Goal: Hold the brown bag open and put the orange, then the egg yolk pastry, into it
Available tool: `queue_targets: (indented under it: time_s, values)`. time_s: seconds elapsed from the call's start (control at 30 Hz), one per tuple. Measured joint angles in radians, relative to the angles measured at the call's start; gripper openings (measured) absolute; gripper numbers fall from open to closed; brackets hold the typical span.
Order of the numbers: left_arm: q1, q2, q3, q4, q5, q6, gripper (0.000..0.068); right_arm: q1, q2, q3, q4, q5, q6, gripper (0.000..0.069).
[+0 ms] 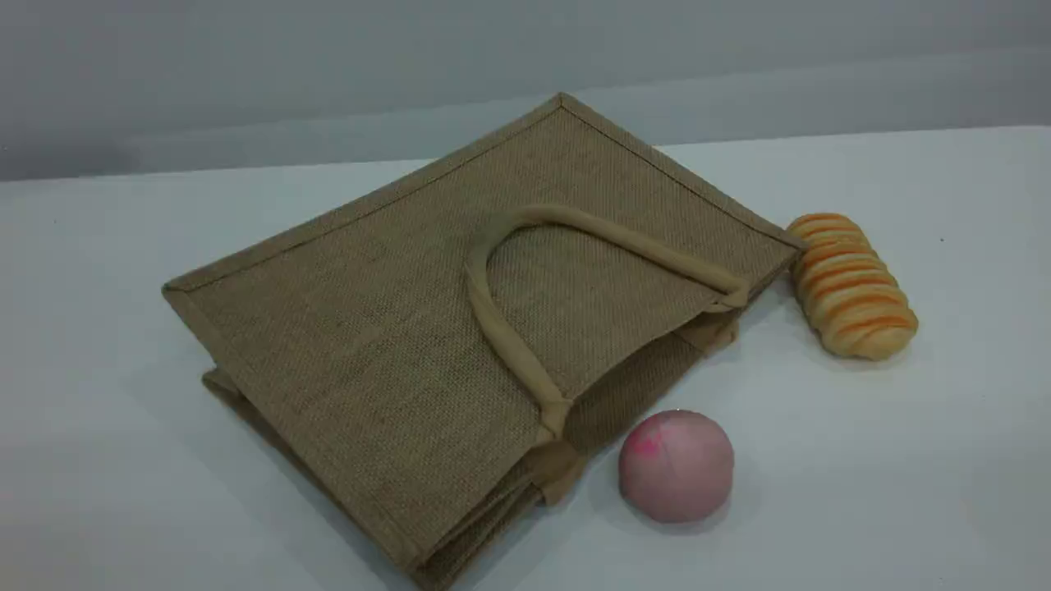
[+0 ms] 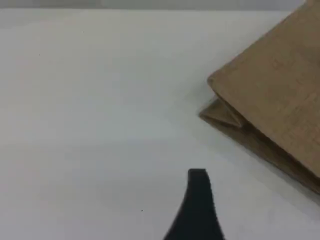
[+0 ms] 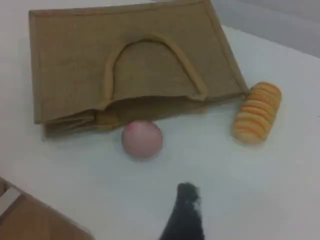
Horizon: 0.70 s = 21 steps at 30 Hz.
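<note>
Brown bag [image 1: 394,328] lies flat on the white table [image 1: 903,460], with its mouth toward the pink ball [image 1: 676,465] just beside it and a striped bread roll [image 1: 851,286] by its right corner. Left gripper [image 2: 198,182] hangs near a bag corner, and right gripper [image 3: 186,197] is over bare table. Both seem spread wide and are gripping nothing, though only one fingertip shows on each.

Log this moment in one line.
brown bag: lying flat, unheld | pink ball: at bag mouth | striped bread roll: right of bag | left pincer: open | right pincer: open
</note>
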State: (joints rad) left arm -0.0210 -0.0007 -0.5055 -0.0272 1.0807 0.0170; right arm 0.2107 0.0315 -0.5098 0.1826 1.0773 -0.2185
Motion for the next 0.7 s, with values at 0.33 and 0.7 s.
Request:
queue_targets:
  time_s: [0.33, 0.7]
  values:
    - [0.0, 0.001, 0.001, 0.0, 0.0, 0.0, 0.0532, -0.057, -0.009, 0.0, -0.002, 0.001, 0.001, 0.0553]
    - [0.0, 0.001, 0.002, 0.0, -0.001, 0.0, 0.0532, -0.241, -0.032, 0.0, -0.002, 0.0, -0.002, 0.0553]
